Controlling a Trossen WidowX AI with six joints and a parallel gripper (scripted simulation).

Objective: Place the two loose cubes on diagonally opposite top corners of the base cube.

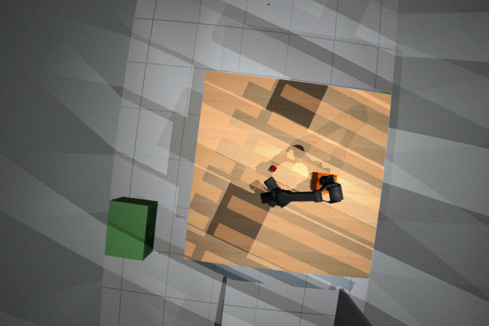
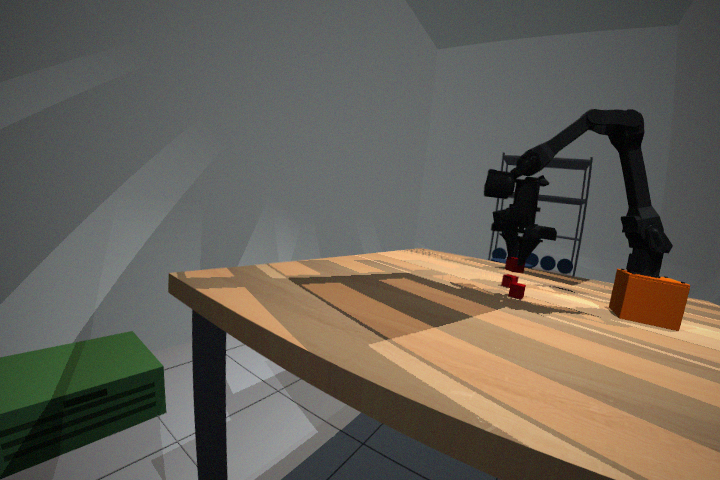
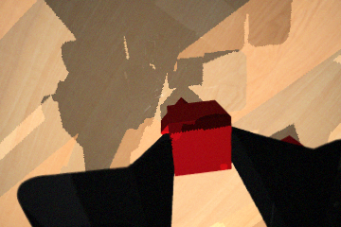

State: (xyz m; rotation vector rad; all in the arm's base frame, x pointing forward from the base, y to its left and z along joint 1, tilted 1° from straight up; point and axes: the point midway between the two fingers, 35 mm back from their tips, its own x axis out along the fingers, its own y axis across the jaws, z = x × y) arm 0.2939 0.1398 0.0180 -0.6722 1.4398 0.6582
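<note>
Worktop (image 1: 291, 246) (image 2: 338, 333) (image 3: 17, 80): striped wood, beneath the fingers (image 2: 518, 257). Shelf rack (image 2: 583, 217): metal, behind them. Green cabinet (image 1: 126, 229) (image 2: 72, 367): on the floor (image 1: 160, 284) (image 2: 259, 390), well apart from them. Walls (image 2: 315, 113): grey, crossed by pale light bands. Floor: grey, grid-lined.

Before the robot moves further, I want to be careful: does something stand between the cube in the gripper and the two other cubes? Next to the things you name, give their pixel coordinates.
Nothing visible stands between the held cube (image 2: 511, 263) (image 3: 202, 151) and the nearer cube (image 2: 516, 291) (image 3: 179, 101) or farther cube (image 1: 273, 168) (image 2: 509, 280) (image 3: 290, 139), as the exterior view has them. Which is the base, I cannot tell.
</note>
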